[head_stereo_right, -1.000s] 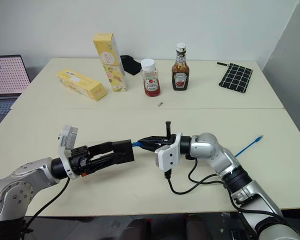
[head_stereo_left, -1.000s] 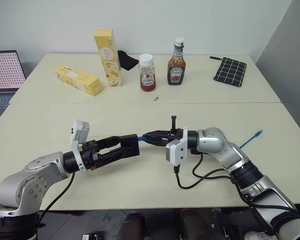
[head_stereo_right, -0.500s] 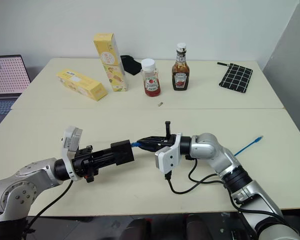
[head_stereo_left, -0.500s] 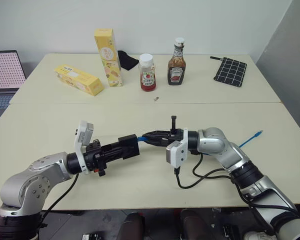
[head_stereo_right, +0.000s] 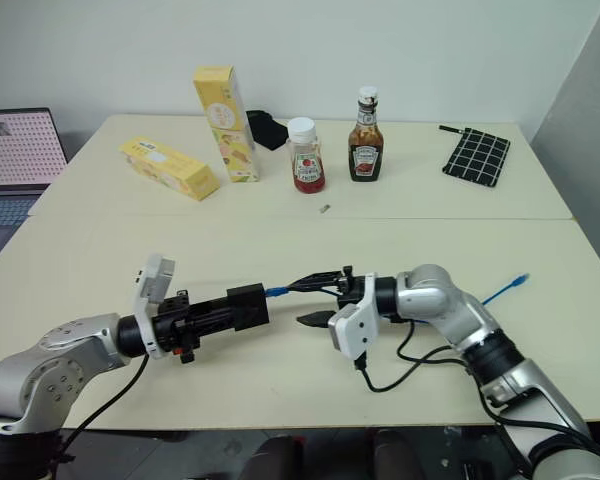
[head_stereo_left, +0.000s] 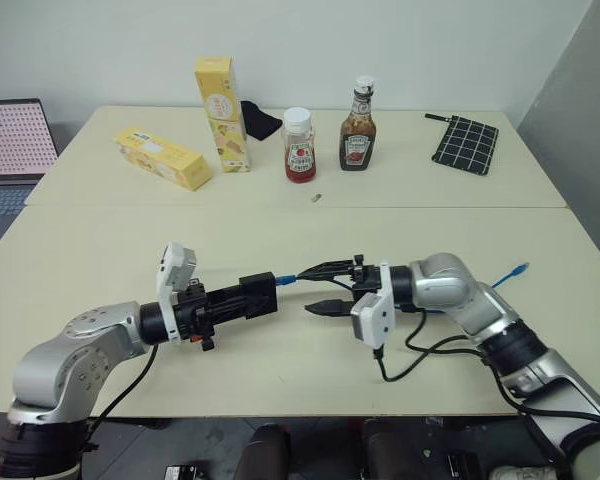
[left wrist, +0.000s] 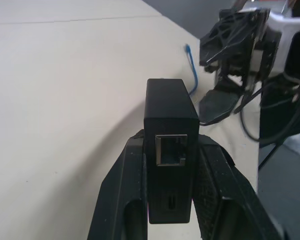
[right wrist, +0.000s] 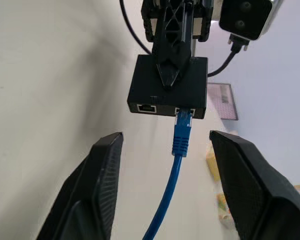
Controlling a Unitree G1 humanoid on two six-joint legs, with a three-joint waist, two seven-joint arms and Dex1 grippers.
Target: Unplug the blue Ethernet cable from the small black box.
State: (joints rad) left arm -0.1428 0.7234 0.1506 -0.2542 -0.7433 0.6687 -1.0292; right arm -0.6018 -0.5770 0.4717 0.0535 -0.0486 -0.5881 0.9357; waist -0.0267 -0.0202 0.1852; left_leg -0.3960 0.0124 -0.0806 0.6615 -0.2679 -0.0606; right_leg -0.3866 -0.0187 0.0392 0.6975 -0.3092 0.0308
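The left pincer (head_stereo_right: 242, 309) pinches the small black box (right wrist: 168, 86) by its flat sides and holds it above the surface (head_stereo_left: 100, 250). The blue Ethernet cable (right wrist: 176, 165) is plugged into the box's port, its plug seated at the right end, and its far end lies near the surface's right edge. The right pincer (head_stereo_left: 320, 289) stands spread, its fingers either side of the cable just short of the plug, gripping nothing. The likely failure is closing on the soft cord behind the plug: the latch stays engaged and a pull drags the box out of the left pincer's grip or strains the cable.
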